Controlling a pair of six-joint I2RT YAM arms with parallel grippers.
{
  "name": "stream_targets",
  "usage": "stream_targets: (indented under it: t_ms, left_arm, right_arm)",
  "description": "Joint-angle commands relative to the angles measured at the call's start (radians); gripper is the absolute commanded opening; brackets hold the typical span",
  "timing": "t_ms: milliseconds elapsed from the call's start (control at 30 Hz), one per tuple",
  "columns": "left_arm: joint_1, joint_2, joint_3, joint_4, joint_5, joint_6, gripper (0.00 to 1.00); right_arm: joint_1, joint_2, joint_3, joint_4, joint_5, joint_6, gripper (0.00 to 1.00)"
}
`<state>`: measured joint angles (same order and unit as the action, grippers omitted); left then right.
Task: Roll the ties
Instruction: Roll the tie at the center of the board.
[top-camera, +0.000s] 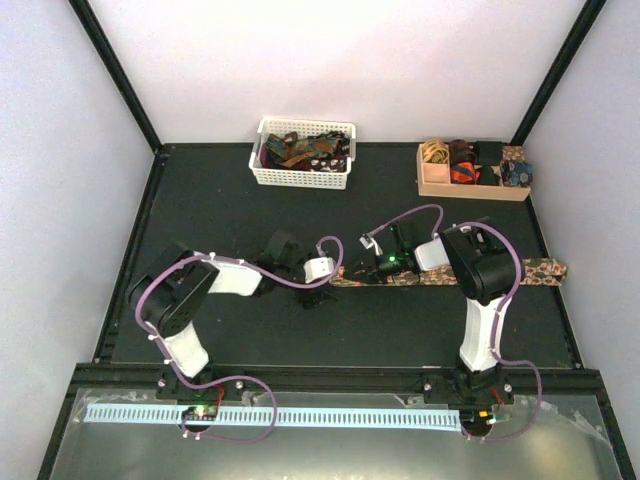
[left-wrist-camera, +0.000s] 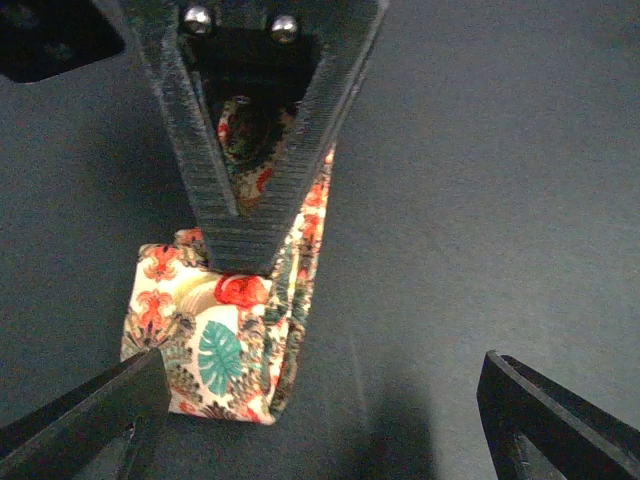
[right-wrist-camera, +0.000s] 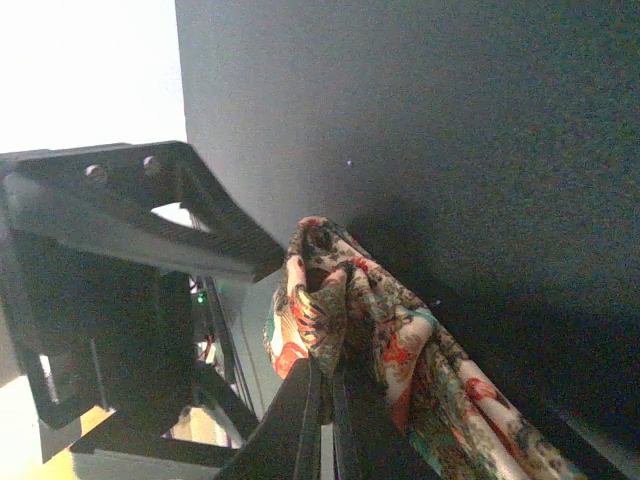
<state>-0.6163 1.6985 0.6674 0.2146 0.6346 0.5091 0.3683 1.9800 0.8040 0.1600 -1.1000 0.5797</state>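
Observation:
A floral tie (top-camera: 480, 274) in red, green and beige lies flat across the right half of the black table. Its left end is folded into a short thick wad (left-wrist-camera: 210, 340). My right gripper (top-camera: 352, 272) is shut on that folded end, and the fabric bunches above its closed fingers in the right wrist view (right-wrist-camera: 322, 385). My left gripper (left-wrist-camera: 320, 375) is wide open and empty. It faces the wad from the left, with one finger beside the wad and the other far off it. In the top view the left gripper (top-camera: 322, 282) sits just left of the tie's end.
A white slatted basket (top-camera: 300, 180) holding several loose ties (top-camera: 305, 150) stands at the back centre. A tan wooden compartment box (top-camera: 470, 190) with rolled ties stands at the back right. The tie's far end (top-camera: 555, 270) reaches near the table's right edge.

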Motion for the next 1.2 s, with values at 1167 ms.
stream_targets:
  t_ms: [1167]
  left_arm:
    - [-0.034,0.206,0.168,-0.009,-0.082,0.042,0.6]
  right_arm:
    - [-0.012,-0.063,-0.022,-0.037,-0.023,0.011,0.01]
